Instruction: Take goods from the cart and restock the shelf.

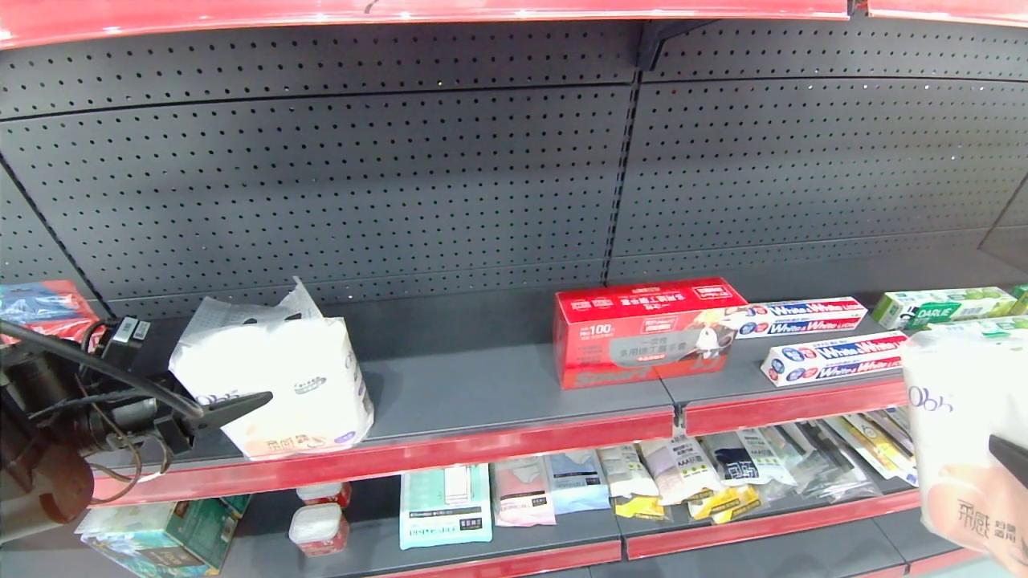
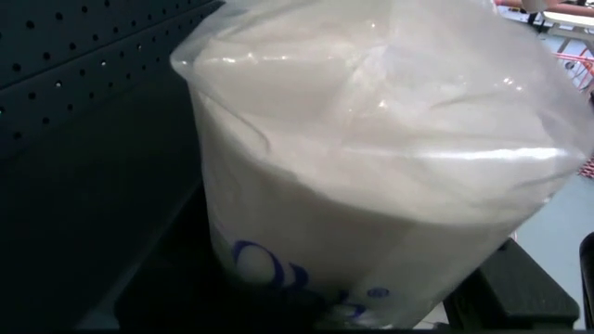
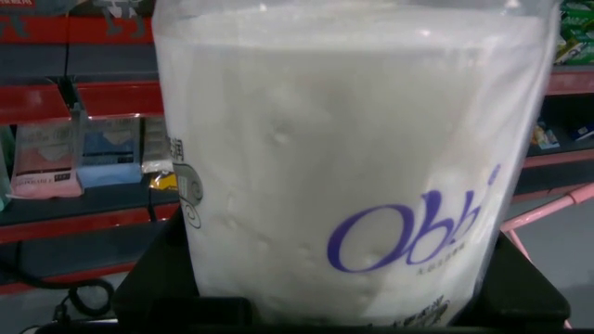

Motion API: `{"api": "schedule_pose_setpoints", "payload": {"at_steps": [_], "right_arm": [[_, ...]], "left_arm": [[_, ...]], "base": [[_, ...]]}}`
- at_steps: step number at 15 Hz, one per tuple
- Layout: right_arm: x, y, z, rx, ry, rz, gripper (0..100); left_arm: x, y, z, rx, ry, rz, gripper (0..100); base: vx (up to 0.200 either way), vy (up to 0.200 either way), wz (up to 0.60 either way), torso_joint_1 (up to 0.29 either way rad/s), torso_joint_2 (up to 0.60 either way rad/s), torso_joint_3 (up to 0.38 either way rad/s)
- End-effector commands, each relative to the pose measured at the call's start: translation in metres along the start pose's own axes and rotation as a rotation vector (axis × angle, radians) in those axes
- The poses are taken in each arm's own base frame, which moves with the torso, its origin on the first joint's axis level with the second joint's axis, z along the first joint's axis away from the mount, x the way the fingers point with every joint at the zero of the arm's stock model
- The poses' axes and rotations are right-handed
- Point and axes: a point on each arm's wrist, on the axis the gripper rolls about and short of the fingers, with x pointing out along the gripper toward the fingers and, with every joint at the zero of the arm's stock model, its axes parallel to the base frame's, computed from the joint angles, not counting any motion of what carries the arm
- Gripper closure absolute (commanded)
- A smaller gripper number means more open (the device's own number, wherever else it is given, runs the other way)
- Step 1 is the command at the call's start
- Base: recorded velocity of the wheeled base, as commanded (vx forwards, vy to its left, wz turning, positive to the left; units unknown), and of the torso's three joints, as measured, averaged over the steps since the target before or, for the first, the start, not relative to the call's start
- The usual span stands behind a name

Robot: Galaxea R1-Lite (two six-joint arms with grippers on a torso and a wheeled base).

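A white tissue pack [image 1: 281, 385] in clear plastic rests on the dark shelf [image 1: 474, 377] at its left, close to the red front edge. My left gripper [image 1: 253, 399] holds it from the left, one black finger lying across its front face. The left wrist view has this pack [image 2: 371, 186] pressed up close, with a dark finger [image 2: 506, 292] against its side. A second tissue pack [image 1: 964, 433] hangs in the air at the far right, below the shelf's front edge, with my right gripper [image 1: 1008, 459] shut on it. In the right wrist view it [image 3: 353, 167] sits between the two fingers [image 3: 162, 278].
A red box [image 1: 642, 329] lies mid-shelf, with toothpaste boxes [image 1: 811, 317] and green boxes [image 1: 940, 305] to its right. Bare shelf lies between the left pack and the red box. The lower shelf holds flat packets [image 1: 610, 482] and red jars [image 1: 320, 526] with whitish lids. A pegboard wall [image 1: 482, 160] backs the shelf.
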Motion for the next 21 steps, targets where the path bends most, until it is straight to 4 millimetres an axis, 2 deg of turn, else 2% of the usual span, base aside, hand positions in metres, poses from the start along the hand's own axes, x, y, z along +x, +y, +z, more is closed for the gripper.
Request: {"api": "schedule_pose_setpoints", "payload": {"at_steps": [1, 8, 9, 14, 21], "right_arm": [[0.000, 0.000, 0.000, -0.001, 0.002, 0.001, 100], [0.000, 0.000, 0.000, -0.001, 0.002, 0.001, 100], [0.000, 0.000, 0.000, -0.001, 0.002, 0.001, 100], [0.000, 0.000, -0.001, -0.001, 0.004, 0.001, 100], [-0.004, 0.001, -0.003, 0.000, -0.012, -0.004, 100]], "left_arm": [[0.000, 0.000, 0.000, -0.005, 0.000, 0.003, 100], [0.000, 0.000, 0.000, 0.003, 0.000, -0.005, 100], [0.000, 0.001, 0.001, 0.008, -0.001, -0.006, 0], [0.001, 0.003, 0.008, 0.041, -0.003, -0.006, 0], [-0.002, -0.009, 0.030, 0.102, -0.007, -0.006, 0]], "base": [[0.000, 0.000, 0.00, 0.000, 0.00, 0.000], [0.000, 0.000, 0.00, 0.000, 0.00, 0.000], [0.000, 0.000, 0.00, 0.000, 0.00, 0.000], [0.000, 0.000, 0.00, 0.000, 0.00, 0.000], [0.000, 0.000, 0.00, 0.000, 0.00, 0.000]]}}
